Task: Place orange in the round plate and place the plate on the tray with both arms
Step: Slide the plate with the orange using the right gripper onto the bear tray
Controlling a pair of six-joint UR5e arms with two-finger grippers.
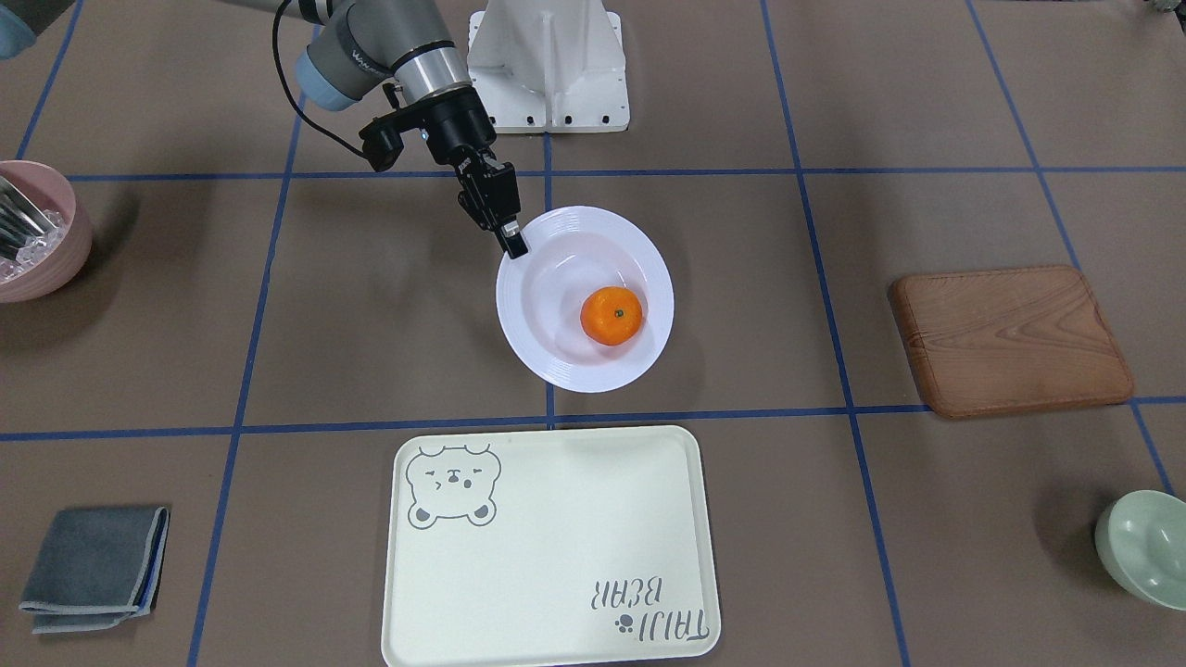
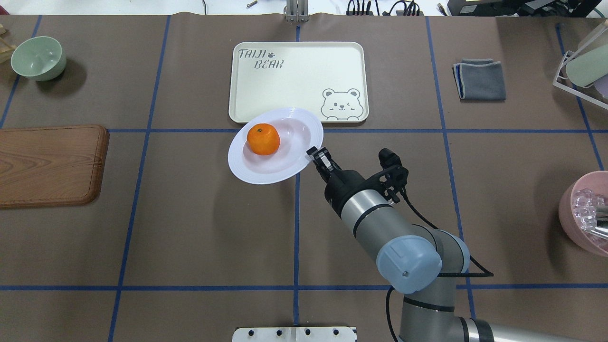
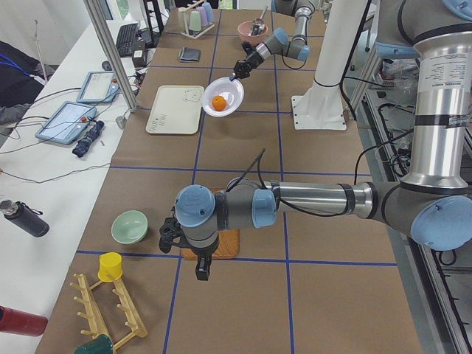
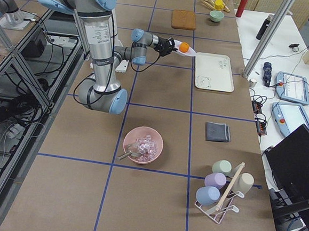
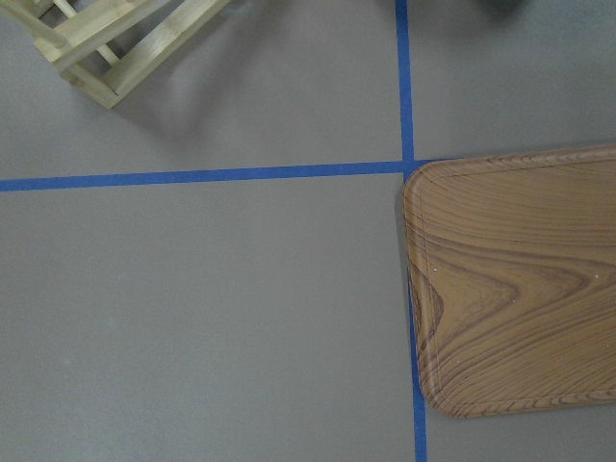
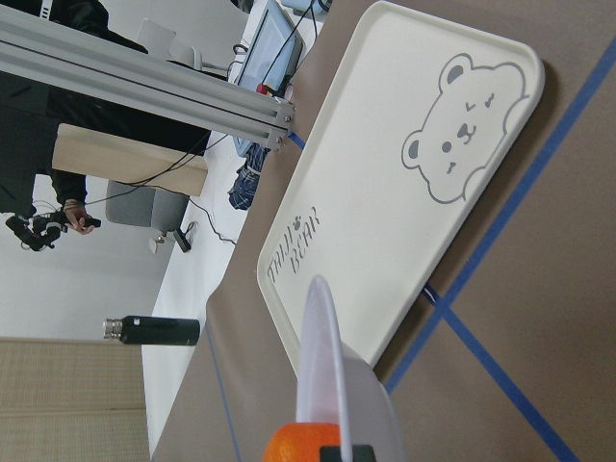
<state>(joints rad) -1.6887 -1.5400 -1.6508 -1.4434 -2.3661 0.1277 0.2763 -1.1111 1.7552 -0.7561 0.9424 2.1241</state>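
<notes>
The orange lies inside the white round plate, off centre. My right gripper is shut on the plate's rim on the robot's side and holds it tilted above the table, just short of the tray's near edge. The cream tray with the bear drawing has nothing on it. In the right wrist view the plate shows edge-on. My left gripper hangs near the wooden board, far from the plate; I cannot tell if it is open.
The wooden board and a green bowl lie on the robot's left. A pink bowl and a folded grey cloth lie on its right. The white base stand is behind the plate.
</notes>
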